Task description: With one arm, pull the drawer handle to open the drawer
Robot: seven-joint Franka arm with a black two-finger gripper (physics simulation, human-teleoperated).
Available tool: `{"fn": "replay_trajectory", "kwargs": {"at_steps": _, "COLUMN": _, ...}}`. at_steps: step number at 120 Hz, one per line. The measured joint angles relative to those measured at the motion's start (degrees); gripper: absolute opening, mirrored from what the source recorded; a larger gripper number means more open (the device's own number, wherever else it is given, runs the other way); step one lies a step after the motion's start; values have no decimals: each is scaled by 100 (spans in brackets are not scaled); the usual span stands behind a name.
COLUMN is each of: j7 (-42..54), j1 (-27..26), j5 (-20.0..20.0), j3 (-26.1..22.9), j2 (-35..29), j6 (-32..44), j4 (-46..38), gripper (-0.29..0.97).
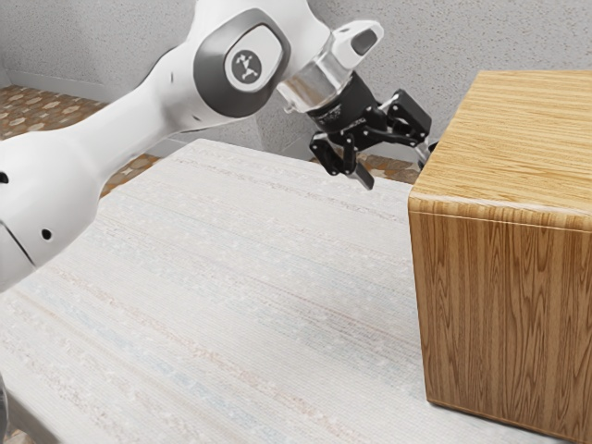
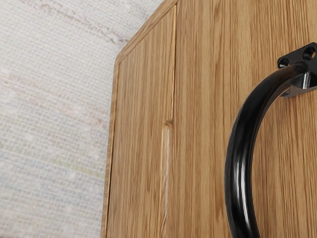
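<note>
Drawer handle (image 2: pixel 237 163): glossy black curved bar, close under the hand in the wrist view. One end is bolted to the wood through a black mount plate (image 2: pixel 299 62), and the bar arcs away from that plate across the drawer front (image 2: pixel 208 124).

Gripper (image 1: pixel 393 165) is black with its fingers (image 1: pixel 363 174) spread apart and nothing seen clamped between them. One finger points down toward the table; the other sits just beside the cabinet's upper corner. The gripper hangs above the table, at the cabinet face turned away from the exterior camera.

The white arm (image 1: pixel 139 139) comes in from the exterior view's left and reaches toward its right.

Cabinet (image 1: pixel 509 305) is a light oak-grain box standing on the table at the exterior view's right. In the wrist view its front shows vertical grain and thin panel seams, and the front reads flush. The drawer is closed.

Table (image 1: pixel 231 277) has a pale woven-look top, also seen beside the cabinet in the wrist view.

Behind the table are a grey wall (image 1: pixel 462 37) and a patterned tile floor (image 1: pixel 37 106).
</note>
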Motion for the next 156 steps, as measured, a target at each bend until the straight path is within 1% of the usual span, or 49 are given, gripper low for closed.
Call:
{"fn": "replay_trajectory", "kwargs": {"at_steps": 92, "j7": -61, "j1": 83, "j5": 82, "j3": 40, "j2": 35, "j6": -124, "j4": -74, "gripper": 68}}
{"fn": "replay_trajectory", "kwargs": {"at_steps": 137, "j7": -56, "j1": 323, "j5": 136, "j3": 39, "j2": -5, "j6": -280, "j4": -68, "gripper": 68}}
{"fn": "replay_trajectory", "kwargs": {"at_steps": 156, "j7": -54, "j1": 507, "j5": 142, "j3": 32, "j2": -31, "j6": -365, "j4": -65, "gripper": 68}}
